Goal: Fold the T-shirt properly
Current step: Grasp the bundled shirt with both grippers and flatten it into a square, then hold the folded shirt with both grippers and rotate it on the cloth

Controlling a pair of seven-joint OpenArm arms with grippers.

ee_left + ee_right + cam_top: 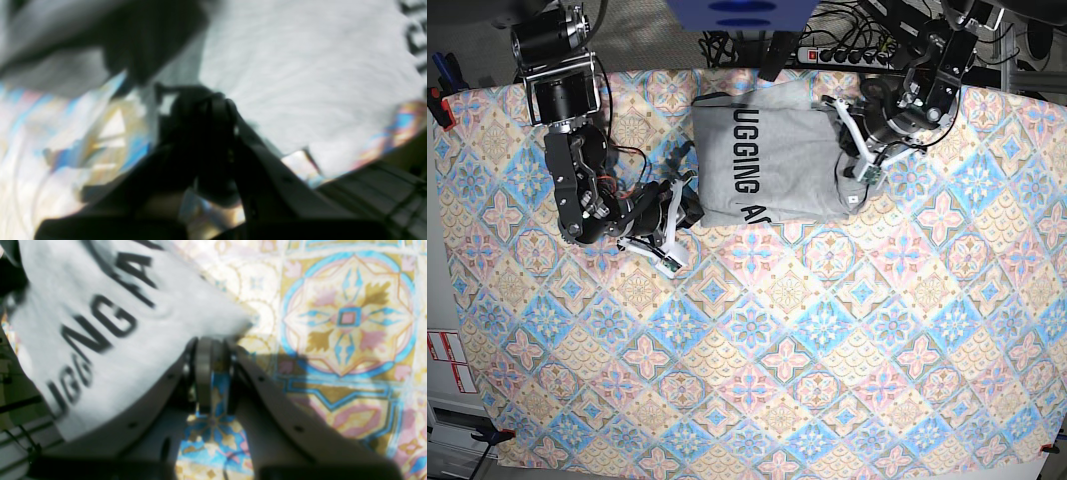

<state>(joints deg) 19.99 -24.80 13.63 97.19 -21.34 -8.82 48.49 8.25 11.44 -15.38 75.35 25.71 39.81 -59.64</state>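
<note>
Grey T-shirt lying partly folded at the far middle of the worktop, black lettering up, on the floral tablecloth. Right gripper at the shirt's near corner, fingers almost together, apparently nipping the fabric edge, though blur leaves that unsure. Left gripper at the opposite side edge, pressed together; cloth between its fingers cannot be made out in the dark, blurred wrist view.

The T-shirt is light heather grey with black capital lettering. The tablecloth shows pastel floral tiles in blue, pink, cream and ochre.
</note>
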